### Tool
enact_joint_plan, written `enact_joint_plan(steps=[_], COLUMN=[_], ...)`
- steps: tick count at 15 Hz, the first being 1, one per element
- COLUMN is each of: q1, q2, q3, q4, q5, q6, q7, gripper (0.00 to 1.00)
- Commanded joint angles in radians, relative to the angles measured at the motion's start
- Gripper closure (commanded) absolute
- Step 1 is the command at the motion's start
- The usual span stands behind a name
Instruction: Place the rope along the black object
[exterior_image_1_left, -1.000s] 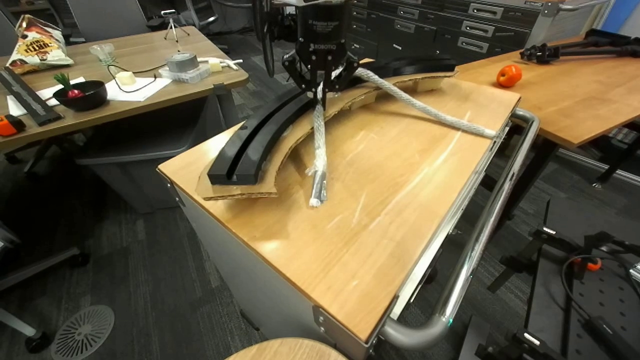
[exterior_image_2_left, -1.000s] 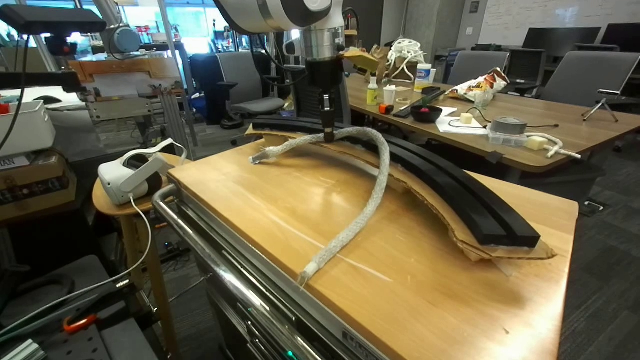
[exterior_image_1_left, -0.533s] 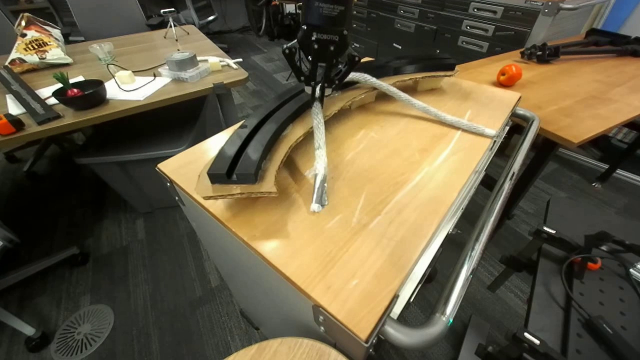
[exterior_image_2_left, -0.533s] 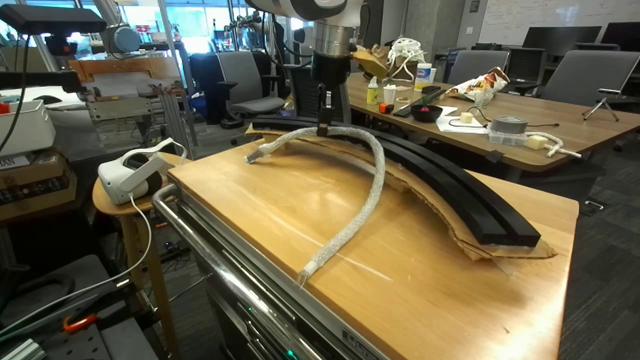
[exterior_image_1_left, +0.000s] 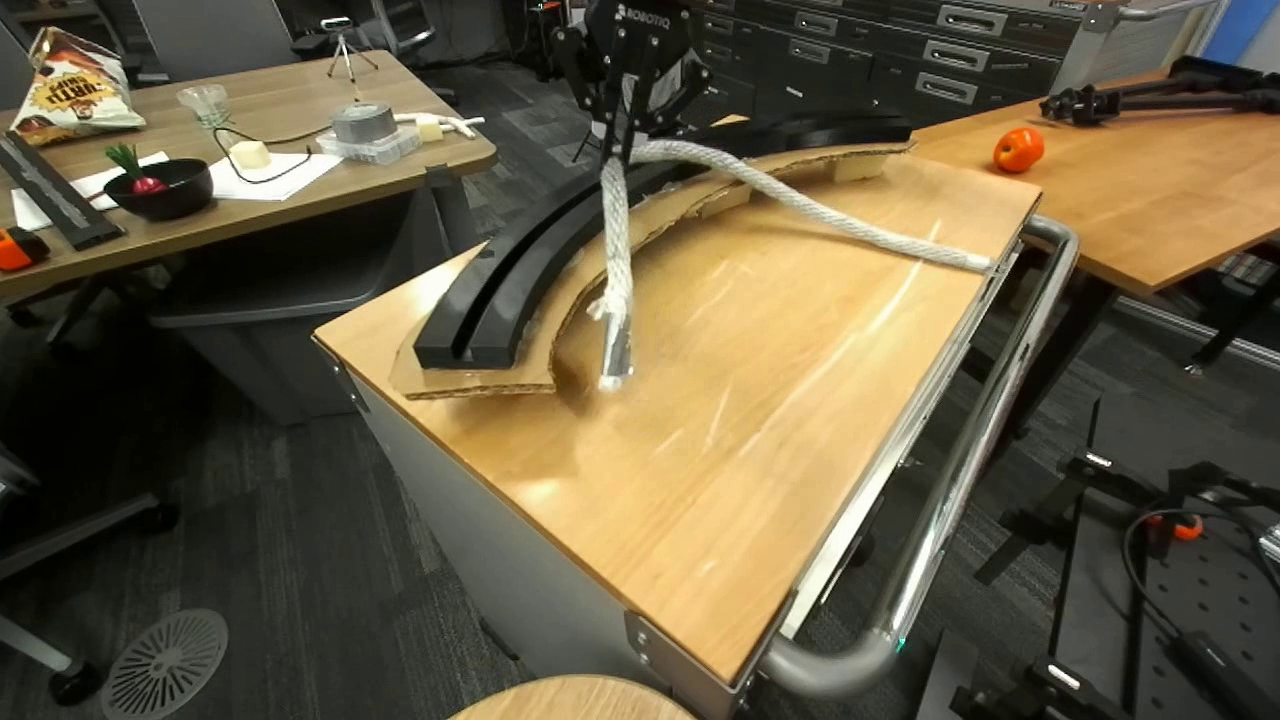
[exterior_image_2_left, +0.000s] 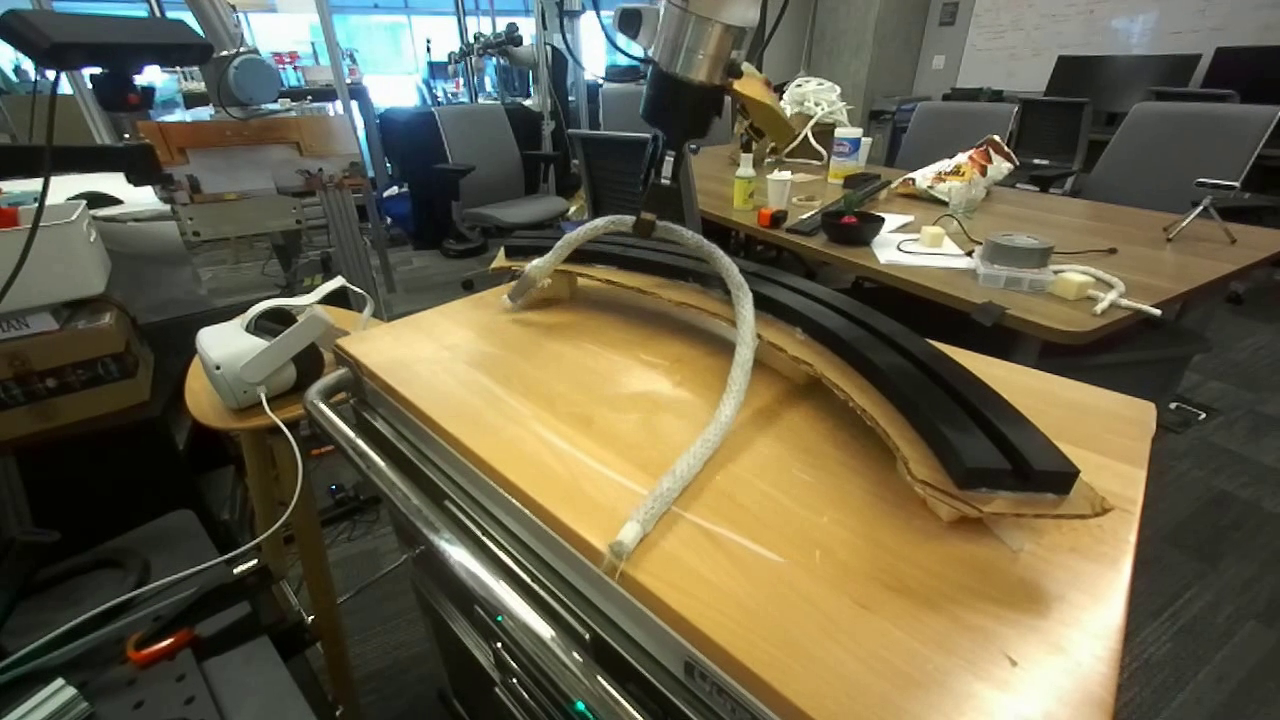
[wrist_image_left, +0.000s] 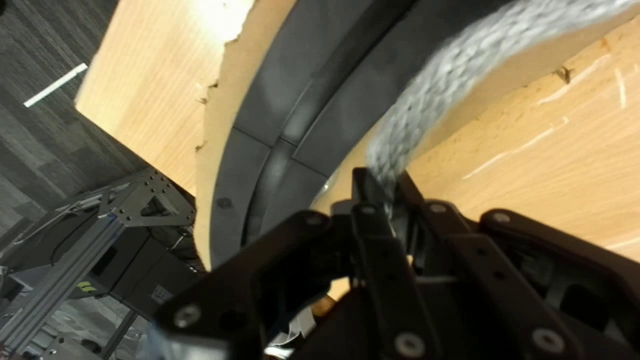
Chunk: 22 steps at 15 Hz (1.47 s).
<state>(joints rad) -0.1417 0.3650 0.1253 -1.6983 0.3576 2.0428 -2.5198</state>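
- Gripper (exterior_image_2_left: 646, 223) pinched on rope (exterior_image_2_left: 738, 370) nearer its grey-wrapped end, probably to lay that part first.
- Other end: counter (exterior_image_2_left: 850, 600) edge beside rail (exterior_image_1_left: 961, 475).
- Black object (exterior_image_2_left: 890, 362) bows toward opposite edge; rope not laid yet.

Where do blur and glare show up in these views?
Wrist view: the rope is blurred and the gripper soft, motion or focus unclear, with a blown-out patch at top left; in an exterior view, the tabletop glares at lower right and the windows look washed out.
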Motion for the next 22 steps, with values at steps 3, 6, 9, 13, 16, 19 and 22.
enact_joint_plan(steps=[3,6,9,13,16,19,22], q1=[0.020,0.016,0.017,0.051,0.080,0.101,0.086], q2=[0.030,0.064,0.108,0.188,0.259,0.313,0.348], q3=[-0.002,-0.002,0.000,-0.005,-0.003,-0.007,0.007], q4=[0.152,0.227,0.310,0.428,0.526,0.606,0.680], q5=[0.062,0.084,0.083,0.051,0.014,-0.058,-0.097], q6=[-0.079,-0.129,-0.184,-0.222,-0.256,-0.291,-0.373], q7=[0.113,0.163,0.196,0.369,0.507,0.598,0.606], gripper=[0.91,0.91,0.91,0.91,0.91,0.91,0.91])
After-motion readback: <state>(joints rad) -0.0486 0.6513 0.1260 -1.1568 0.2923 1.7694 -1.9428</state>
